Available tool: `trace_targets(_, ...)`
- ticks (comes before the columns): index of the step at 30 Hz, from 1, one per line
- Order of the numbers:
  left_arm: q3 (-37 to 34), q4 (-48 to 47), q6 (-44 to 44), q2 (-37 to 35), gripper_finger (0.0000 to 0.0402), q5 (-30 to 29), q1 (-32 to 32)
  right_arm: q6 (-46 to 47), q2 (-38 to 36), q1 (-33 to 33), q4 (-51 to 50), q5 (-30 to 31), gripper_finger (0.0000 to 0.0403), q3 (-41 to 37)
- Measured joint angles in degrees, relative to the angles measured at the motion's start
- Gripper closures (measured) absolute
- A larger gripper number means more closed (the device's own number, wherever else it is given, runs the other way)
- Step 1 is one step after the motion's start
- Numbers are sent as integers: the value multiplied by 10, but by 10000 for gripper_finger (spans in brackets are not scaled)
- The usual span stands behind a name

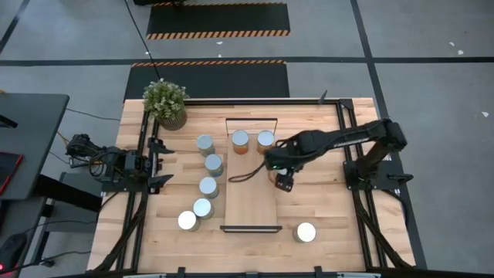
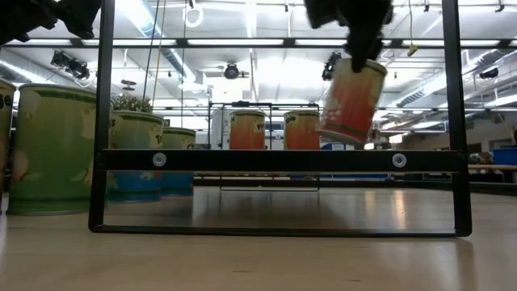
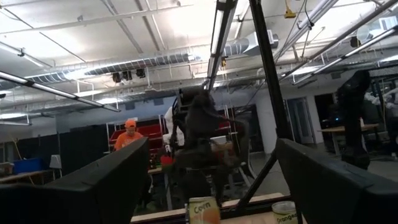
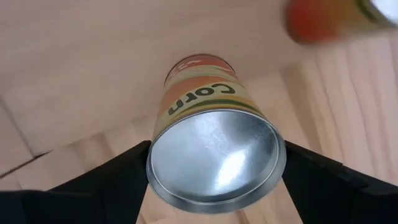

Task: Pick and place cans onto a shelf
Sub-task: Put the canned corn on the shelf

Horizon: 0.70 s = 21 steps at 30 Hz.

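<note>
A can (image 4: 214, 146) hung clamped in the right gripper (image 1: 282, 179) above the shelf (image 1: 251, 202); the left gripper (image 1: 158, 162) waited aside, fingers parted.

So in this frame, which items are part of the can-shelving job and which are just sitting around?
Part of the job:
- corn can held in the right gripper above the shelf
- two orange cans already on the shelf
- five cans left of the shelf
- one can right of it

Just there:
- potted plant
- left gripper, idle at the table's left edge
</note>
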Motion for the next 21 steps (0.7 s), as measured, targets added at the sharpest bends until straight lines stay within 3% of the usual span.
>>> trace_targets(10, 0, -3, -36, 0, 44, 0, 0, -117, 177, 35, -103, -48, 66, 198)
trace_targets(21, 0, -6, -48, 0, 44, 0, 0, -145, 224, 55, -105, -53, 54, 243)
